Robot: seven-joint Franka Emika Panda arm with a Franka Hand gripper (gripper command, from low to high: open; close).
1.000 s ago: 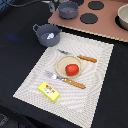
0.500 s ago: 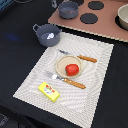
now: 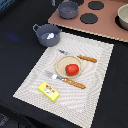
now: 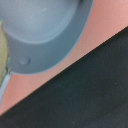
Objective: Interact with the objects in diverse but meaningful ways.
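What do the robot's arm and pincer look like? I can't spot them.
These pictures don't show them. In the exterior view no arm or pincer can be made out. The wrist view shows mainly a grey pot on a pink board beside a black table. Colour, shape and cables cannot be told.

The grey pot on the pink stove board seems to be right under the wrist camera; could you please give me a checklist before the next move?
1. Grey pot upright on stove board: ok.
2. Gripper state: cannot tell, fingers not in view.
3. Pot close below the wrist camera: ok.
4. Pot contents: cannot tell.
5. Tomato resting on plate: ok.
6. Yellow box lying on placemat: ok.
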